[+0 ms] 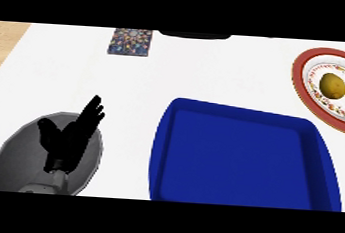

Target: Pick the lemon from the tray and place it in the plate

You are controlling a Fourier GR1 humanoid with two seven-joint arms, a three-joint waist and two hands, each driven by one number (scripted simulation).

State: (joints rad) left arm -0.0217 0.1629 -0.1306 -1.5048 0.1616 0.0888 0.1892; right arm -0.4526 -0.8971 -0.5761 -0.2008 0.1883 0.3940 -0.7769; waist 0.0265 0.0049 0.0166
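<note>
looking down, i found the lemon [332, 84] lying in the plate [300, 63] at the upper right of the frame, off the blue tray [231, 164], far across from my left hand [68, 141], which rested straight-fingered and empty at lower left, right hand unseen.

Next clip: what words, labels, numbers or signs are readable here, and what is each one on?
None: no text can be read in this view.
The small patterned pad at the counter's far side shows coloured specks only, too blurred to tell whether any are letters.
The plate has a dotted band inside its red rim, no words.
The blue tray and the lemon bear no markings.
</note>
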